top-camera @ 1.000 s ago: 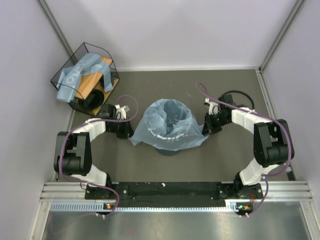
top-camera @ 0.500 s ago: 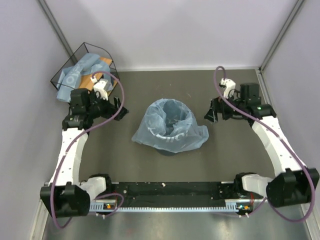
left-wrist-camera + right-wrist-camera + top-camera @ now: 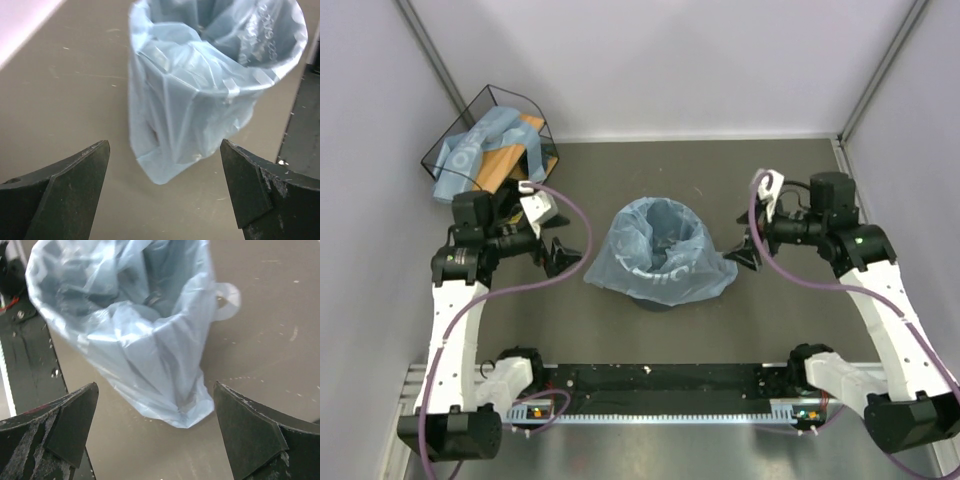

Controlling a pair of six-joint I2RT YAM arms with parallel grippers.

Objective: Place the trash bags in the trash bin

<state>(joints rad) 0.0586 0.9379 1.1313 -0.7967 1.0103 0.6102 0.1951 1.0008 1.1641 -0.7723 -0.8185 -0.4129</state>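
Black jaws of the left gripper (image 3: 164, 146) stand spread wide and grasp nothing. The light-blue trash bag (image 3: 200, 75) sits in the gap between them, clear of both fingers. The right gripper (image 3: 155, 386) is in the same condition: released, empty, with the bag framed between its fingers and untouched.

**Task items.** The trash bag lines the trash bin (image 3: 655, 302) at the middle of the table. Its mouth is open, and its film hangs over the rim and down the outside to the surface. Only the bin's dark foot shows below the film.

**Markings.** White printing (image 3: 267, 30) runs along the bag near its rim. It is creased and cannot be read. Similar print on the spare bags (image 3: 470, 150) is also illegible.

**Surroundings.** The table surface (image 3: 650, 170) is matt grey-brown with light scuffs. Pale walls (image 3: 670, 60) close the far, left and right sides. An aluminium rail (image 3: 430, 378) runs along the near edge. A black wire basket (image 3: 500, 168) with a wooden base stands in the far left corner and holds the spare bags.

**Change from earlier frames.**
- A second ago both grippers were clenched against the bag's left and right sides.
- Both have since let go and drawn back to either side.
- The bag has stayed on the bin.
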